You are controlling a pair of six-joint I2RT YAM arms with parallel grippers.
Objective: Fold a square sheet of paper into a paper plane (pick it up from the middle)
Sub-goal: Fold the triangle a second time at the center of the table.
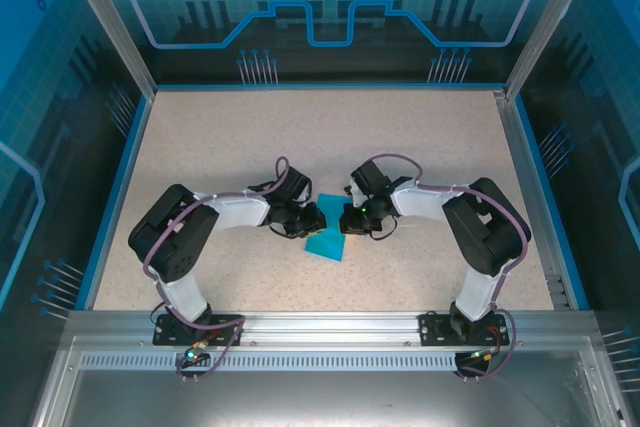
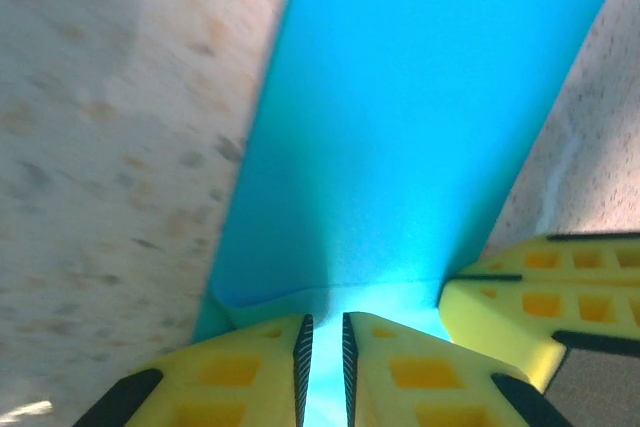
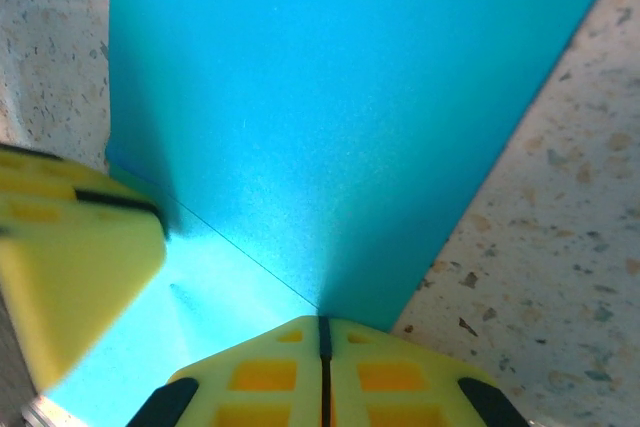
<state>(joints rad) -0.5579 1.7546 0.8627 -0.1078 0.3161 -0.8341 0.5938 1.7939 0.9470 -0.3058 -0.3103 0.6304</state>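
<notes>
Right fingers (image 3: 400,377), beside the open left fingers, pinch the paper (image 1: 327,243)

The teal sheet of paper (image 1: 326,244) bears a crease.

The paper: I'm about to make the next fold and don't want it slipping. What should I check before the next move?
1. Right hand shut on the paper: ok.
2. Left hand gripping it: no; a narrow gap shows between its fingers.
3. Paper's far end resting on the table: ok.
4. Hands clear of each other: cannot tell; fingertips very close.
</notes>
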